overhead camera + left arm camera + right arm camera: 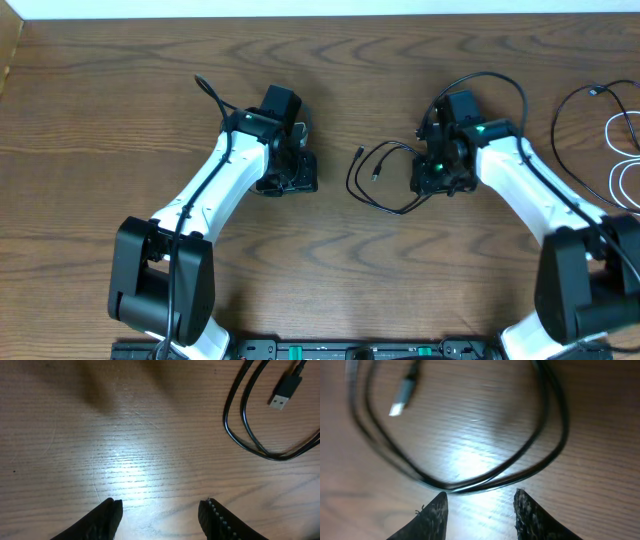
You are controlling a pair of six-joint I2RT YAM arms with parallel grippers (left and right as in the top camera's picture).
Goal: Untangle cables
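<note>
A thin black cable [372, 180] lies looped on the wooden table at centre, with a USB plug end [280, 401]. It also shows in the right wrist view [485, 478] as a doubled loop with its plug [400, 402]. My right gripper [481, 505] is open just beside that loop, its fingertips still well above the cord, nothing between them. My left gripper [160, 515] is open and empty over bare wood, left of the loop [250, 445]. Another black cable [575, 100] and a white cable [622, 165] lie at the far right.
The table's left edge [8, 60] and far edge [320, 15] border the wooden top. Thicker black arm cables run along both arms [210, 95] [495, 80]. The arm bases [160, 275] [590, 280] stand at the front.
</note>
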